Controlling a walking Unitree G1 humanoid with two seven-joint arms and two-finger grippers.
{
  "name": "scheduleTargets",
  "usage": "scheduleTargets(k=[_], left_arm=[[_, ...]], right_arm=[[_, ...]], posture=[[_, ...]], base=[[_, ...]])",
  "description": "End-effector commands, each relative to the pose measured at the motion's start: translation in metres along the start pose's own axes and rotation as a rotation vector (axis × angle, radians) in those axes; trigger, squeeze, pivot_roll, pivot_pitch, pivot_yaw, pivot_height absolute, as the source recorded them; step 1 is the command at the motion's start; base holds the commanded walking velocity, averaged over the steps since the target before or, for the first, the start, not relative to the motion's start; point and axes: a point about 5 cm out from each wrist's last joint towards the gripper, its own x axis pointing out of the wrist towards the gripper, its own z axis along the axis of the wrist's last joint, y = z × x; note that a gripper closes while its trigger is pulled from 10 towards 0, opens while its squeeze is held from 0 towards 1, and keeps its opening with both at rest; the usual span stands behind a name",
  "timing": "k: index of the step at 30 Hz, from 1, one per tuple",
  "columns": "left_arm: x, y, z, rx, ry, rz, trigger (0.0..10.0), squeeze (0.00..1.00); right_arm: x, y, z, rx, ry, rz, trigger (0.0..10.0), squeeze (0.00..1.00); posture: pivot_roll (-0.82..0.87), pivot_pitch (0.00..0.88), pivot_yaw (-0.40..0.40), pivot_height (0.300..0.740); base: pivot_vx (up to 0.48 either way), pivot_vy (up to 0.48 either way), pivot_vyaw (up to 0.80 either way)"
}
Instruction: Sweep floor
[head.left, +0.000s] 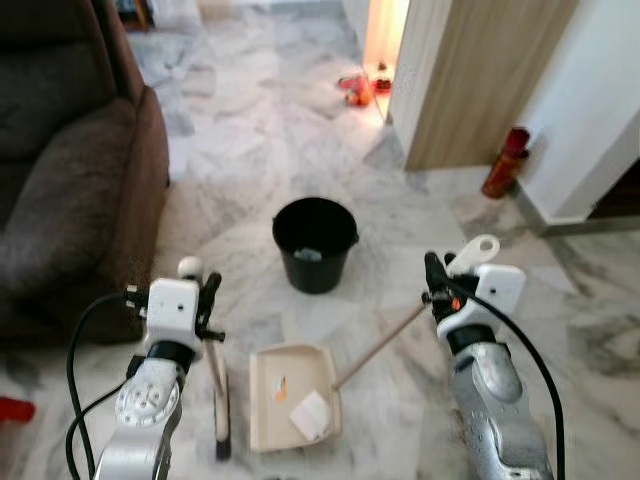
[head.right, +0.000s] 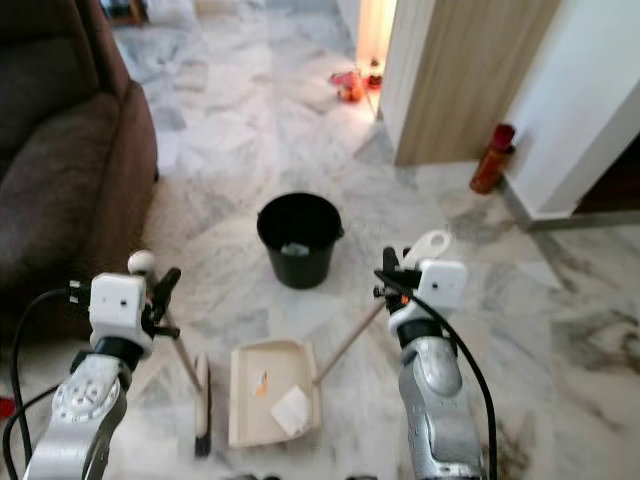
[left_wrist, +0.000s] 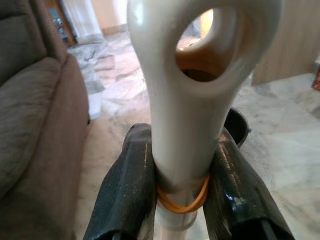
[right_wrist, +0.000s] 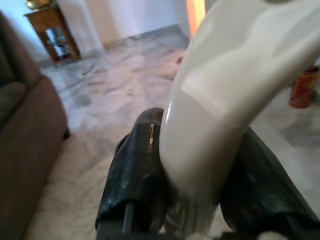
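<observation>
A: Where does the left tool (left_wrist: 182, 195) sit?
B: It is clamped on the cream handle of the broom (head.left: 220, 405). The left wrist view shows both black fingers (left_wrist: 127, 190) pressed against the handle, just below its looped end, with an orange rubber band between them. The broom's head rests on the marble floor (head.left: 250, 120), just beside the dustpan (head.left: 293, 396).

A: And the right tool (right_wrist: 192, 185)?
B: It grips the dustpan's long handle near its white looped tip (head.left: 477, 250). The right wrist view shows the fingers tight on either side of the white plastic. The wooden shaft slants down from there to the pan.

A: What lies in the dustpan?
B: A white scrap of paper (head.left: 310, 412) and a small orange bit (head.left: 281, 388). The pan lies flat on the floor between the two arms.

A: What else is around?
B: A black bucket (head.left: 315, 243) stands on the floor just beyond the dustpan, with something pale at its bottom. A brown sofa (head.left: 70, 170) stands at the left. A red bottle (head.left: 505, 162) stands by the wall at the right, near a wooden panel (head.left: 480, 80).
</observation>
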Motion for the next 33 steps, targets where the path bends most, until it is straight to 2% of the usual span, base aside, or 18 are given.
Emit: scheduleTargets(k=[1, 21, 24, 26, 33], left_arm=[[0.000, 0.004, 0.008, 0.009, -0.035, 0.008, 10.0, 0.00], [0.001, 0.003, 0.008, 0.011, -0.038, -0.001, 10.0, 0.00], [0.001, 0.004, 0.008, 0.009, -0.041, -0.002, 10.0, 0.00], [0.001, 0.004, 0.008, 0.007, -0.045, -0.005, 10.0, 0.00], [0.001, 0.004, 0.008, 0.005, -0.044, -0.004, 10.0, 0.00]], right_arm=[[0.002, 0.002, 0.012, 0.001, -0.055, 0.009, 10.0, 0.00], [0.006, 0.002, 0.015, -0.001, -0.063, -0.018, 10.0, 0.00], [0.007, 0.002, 0.013, 0.011, -0.053, -0.025, 10.0, 0.00], [0.007, 0.001, 0.015, -0.012, -0.061, -0.025, 10.0, 0.00], [0.008, -0.001, 0.023, -0.017, -0.109, -0.041, 10.0, 0.00]], posture=[[0.10, 0.143, -0.002, 0.740], [0.10, 0.129, 0.000, 0.740], [0.11, 0.123, 0.001, 0.740], [0.11, 0.123, 0.000, 0.740], [0.11, 0.131, -0.001, 0.740]], base=[[0.334, 0.000, 0.00], [0.307, 0.000, 0.00], [0.000, 0.000, -0.76], [0.000, 0.000, -0.48], [0.000, 0.000, 0.00]])
